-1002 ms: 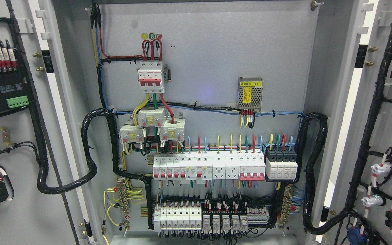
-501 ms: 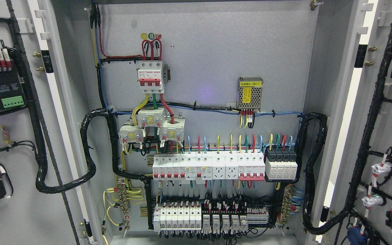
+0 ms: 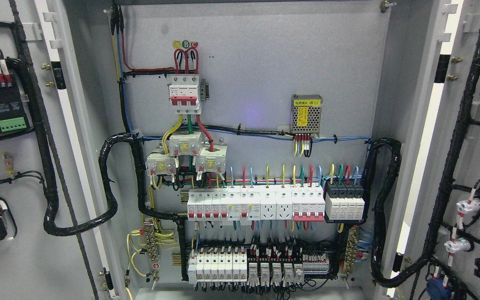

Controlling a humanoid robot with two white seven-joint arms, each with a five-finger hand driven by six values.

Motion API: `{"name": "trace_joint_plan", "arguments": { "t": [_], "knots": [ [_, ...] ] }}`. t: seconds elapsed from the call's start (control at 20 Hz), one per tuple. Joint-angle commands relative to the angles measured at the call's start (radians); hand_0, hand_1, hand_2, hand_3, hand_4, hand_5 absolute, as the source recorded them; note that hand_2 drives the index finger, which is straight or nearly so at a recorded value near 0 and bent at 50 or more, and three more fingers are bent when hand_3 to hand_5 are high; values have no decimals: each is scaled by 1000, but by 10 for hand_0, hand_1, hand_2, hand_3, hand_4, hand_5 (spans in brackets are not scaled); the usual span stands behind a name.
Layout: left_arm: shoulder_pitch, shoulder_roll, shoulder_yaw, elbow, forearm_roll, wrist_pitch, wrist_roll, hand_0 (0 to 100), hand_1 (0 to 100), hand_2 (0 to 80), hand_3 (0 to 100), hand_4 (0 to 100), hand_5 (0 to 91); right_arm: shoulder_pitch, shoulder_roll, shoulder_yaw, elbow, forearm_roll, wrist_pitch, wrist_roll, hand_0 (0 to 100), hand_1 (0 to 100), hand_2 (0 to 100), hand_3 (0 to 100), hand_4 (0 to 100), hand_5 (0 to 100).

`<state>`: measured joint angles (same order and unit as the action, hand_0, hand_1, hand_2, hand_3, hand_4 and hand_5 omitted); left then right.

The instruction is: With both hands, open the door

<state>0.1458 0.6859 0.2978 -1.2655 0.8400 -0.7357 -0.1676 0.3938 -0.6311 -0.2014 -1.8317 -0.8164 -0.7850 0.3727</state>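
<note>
A grey electrical cabinet fills the head view with both doors swung wide. The left door shows its inner face at the picture's left, carrying a black module and a thick black cable loom. The right door stands open at the picture's right, with black cabling and white connectors on its inner face. Between them the back panel is fully exposed. Neither of my hands nor either arm shows anywhere in the picture.
On the back panel sit a red-and-white main breaker, a small metal power supply, a row of white breakers and lower terminal blocks. Thick black cable looms run from the panel to each door.
The left door's inner parts have shifted left and slightly up, so that door has swung a little wider. The right door's parts have edged right as well.
</note>
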Motion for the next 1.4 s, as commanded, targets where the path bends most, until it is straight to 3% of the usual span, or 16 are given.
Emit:
{"name": "trace_joint_plan", "arguments": {
  "t": [0.0, 0.55, 0.95, 1.35],
  "knots": [
    [-6, 14, -5, 41, 1, 1, -1, 0, 0, 0, 0, 33, 0, 2, 1, -3, -6, 0, -106, -1, 0, 0, 0, 0, 0, 0],
    [27, 11, -6, -66, 22, -2, -1, 0, 0, 0, 0, 32, 0, -12, -1, 119, -64, 3, -111, -1, 0, 0, 0, 0, 0, 0],
    [150, -35, -2, -311, 19, -2, 0, 0, 0, 0, 0, 32, 0, -81, -2, 207, -67, 19, -112, -1, 0, 0, 0, 0, 0, 0],
    [290, -69, -17, -483, -4, -1, 0, 0, 0, 0, 0, 32, 0, -118, 17, 365, -66, 127, -109, -5, 0, 0, 0, 0, 0, 0]
  ]
}}
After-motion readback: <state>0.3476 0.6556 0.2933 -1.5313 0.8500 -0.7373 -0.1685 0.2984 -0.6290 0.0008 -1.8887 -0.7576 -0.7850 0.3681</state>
